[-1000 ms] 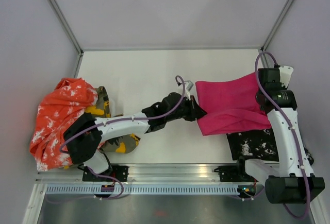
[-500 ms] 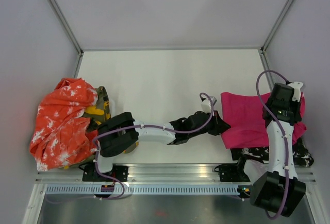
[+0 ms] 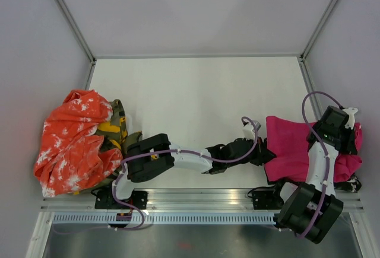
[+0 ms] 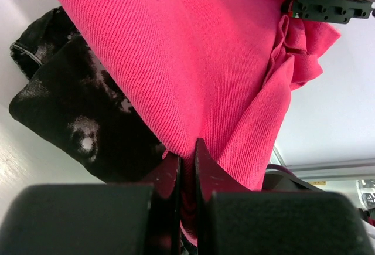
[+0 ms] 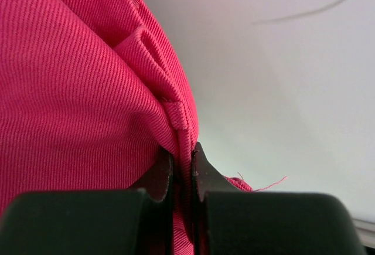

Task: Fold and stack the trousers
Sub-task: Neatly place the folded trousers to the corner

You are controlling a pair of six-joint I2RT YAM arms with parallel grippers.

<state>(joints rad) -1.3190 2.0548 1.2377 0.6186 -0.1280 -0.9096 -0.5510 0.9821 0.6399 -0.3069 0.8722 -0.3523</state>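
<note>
The left arm [image 3: 190, 158] stretches low along the near surface [image 3: 190, 92] to the right, jaws pinched on the magenta-pink trousers' [image 3: 291, 145] left edge. The right arm [image 3: 317, 163] doubles back above its base, jaws clamped on their right edge (a thin fold), over black splattered trousers [image 4: 64, 108] at near right.

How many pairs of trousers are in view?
4: pink pair at right; black splattered pair beneath it; orange-white pair at left; camouflage pair beside it. Others may be hidden.

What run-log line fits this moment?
left gripper: shut on magenta-pink cloth trousers | right gripper: shut on same trousers | black white-splattered trousers: partly covered by them
</note>
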